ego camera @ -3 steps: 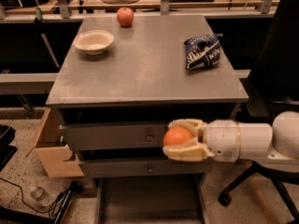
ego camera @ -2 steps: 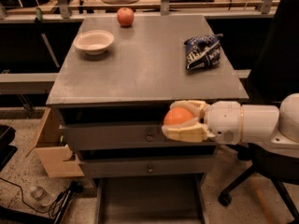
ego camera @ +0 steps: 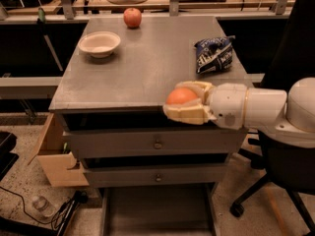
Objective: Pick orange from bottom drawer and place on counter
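Observation:
My gripper point(ego camera: 179, 102) comes in from the right and is shut on the orange point(ego camera: 180, 96), holding it at the front edge of the counter point(ego camera: 147, 68), about level with its top. One finger point(ego camera: 189, 114) lies below the fruit and one behind it. The bottom drawer point(ego camera: 157, 213) stands pulled out at floor level, and its grey floor shows nothing in it.
On the counter stand a white bowl point(ego camera: 100, 44) at the back left, a reddish apple point(ego camera: 132, 17) at the back edge and a dark chip bag point(ego camera: 213, 54) at the right. A cardboard box point(ego camera: 56, 156) sits left of the cabinet. An office chair point(ego camera: 280, 171) is behind my arm.
My gripper has risen with the orange from in front of the top drawer to the counter's front edge.

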`<state>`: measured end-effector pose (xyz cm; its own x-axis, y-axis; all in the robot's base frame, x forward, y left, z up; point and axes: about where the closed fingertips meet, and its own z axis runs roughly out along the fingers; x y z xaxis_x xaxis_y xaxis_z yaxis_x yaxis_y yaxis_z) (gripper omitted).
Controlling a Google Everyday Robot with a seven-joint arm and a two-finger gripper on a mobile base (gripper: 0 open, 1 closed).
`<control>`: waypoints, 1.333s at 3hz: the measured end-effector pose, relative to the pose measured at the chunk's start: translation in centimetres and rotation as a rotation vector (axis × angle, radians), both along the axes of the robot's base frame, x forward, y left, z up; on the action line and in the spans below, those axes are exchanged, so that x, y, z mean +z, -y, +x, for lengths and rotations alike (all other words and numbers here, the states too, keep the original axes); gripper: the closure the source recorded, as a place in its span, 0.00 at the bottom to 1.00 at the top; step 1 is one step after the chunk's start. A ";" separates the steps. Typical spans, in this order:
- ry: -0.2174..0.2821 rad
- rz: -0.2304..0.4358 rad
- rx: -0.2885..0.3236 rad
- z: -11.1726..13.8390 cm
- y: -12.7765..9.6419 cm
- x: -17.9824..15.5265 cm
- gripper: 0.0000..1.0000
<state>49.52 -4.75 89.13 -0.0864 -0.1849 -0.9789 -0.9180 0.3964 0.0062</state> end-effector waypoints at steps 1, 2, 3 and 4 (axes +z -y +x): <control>0.027 -0.018 -0.049 5.0 -1.7 2.7 1.00; 0.049 -0.034 -0.081 9.6 -3.0 5.5 1.00; 0.043 -0.038 -0.091 13.7 -4.5 6.3 1.00; 0.023 -0.027 -0.088 16.9 -5.8 5.1 1.00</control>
<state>66.43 1.05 94.26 -0.0806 -0.2041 -0.9756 -0.8793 0.4755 -0.0268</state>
